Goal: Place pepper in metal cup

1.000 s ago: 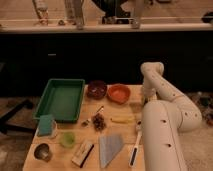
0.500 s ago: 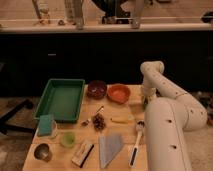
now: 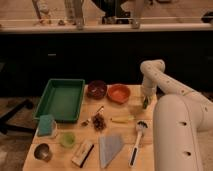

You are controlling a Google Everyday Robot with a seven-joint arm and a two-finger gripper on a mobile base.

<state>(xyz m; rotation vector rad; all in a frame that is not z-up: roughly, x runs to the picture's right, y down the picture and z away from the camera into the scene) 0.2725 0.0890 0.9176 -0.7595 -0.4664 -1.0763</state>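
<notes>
Wooden table (image 3: 131,109) fills the lower frame; the white arm (image 3: 180,115), cut off at lower right, hangs its gripper (image 3: 145,103) right of centre, clamped on what seems the pepper (image 3: 145,105); the metal cup (image 3: 42,151) sits lower left; on the long crossing the thin pepper could slip, or land in the green cup (image 3: 67,139) beside; the grip is hard to make out.

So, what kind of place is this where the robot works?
Probably a robotics lab or workshop: a long black partition runs behind, and a wooden table holds an orange bowl, a metal cup and a green tray. The gripper, shut, hangs at the table's right edge.
</notes>
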